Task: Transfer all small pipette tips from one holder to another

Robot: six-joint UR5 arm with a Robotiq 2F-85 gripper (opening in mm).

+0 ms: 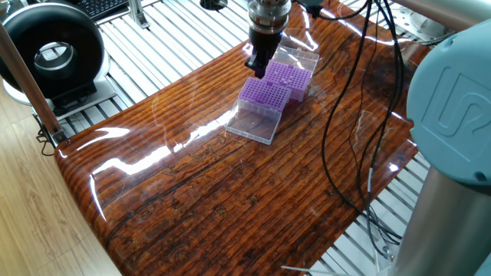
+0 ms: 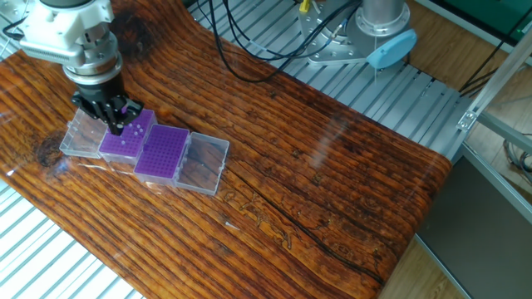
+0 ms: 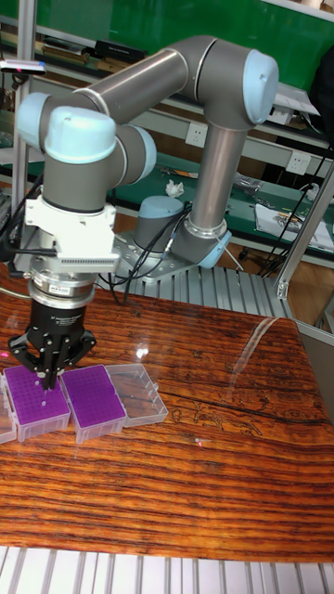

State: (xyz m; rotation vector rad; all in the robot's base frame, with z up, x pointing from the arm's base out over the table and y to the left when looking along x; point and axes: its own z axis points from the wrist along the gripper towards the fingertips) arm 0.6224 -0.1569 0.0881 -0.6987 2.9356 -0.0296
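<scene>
Striped brown wood covers the desk (image 2: 332,191), and near one corner the two purple racks (image 2: 126,136) (image 2: 163,152) sit side by side, touching, each in a clear box whose lid (image 2: 204,164) is folded flat outward, likely so both grids stay open from above. Over the outer rack the tool (image 2: 115,124) points straight down, fingers drawn close, suited to a vertical pull from a hole. Whether a tip is pinched there I cannot tell; none is discernible.

A lab or workshop — slatted aluminium bench (image 2: 432,91), green-topped workbenches (image 3: 278,200), loose cables (image 1: 360,115).
</scene>
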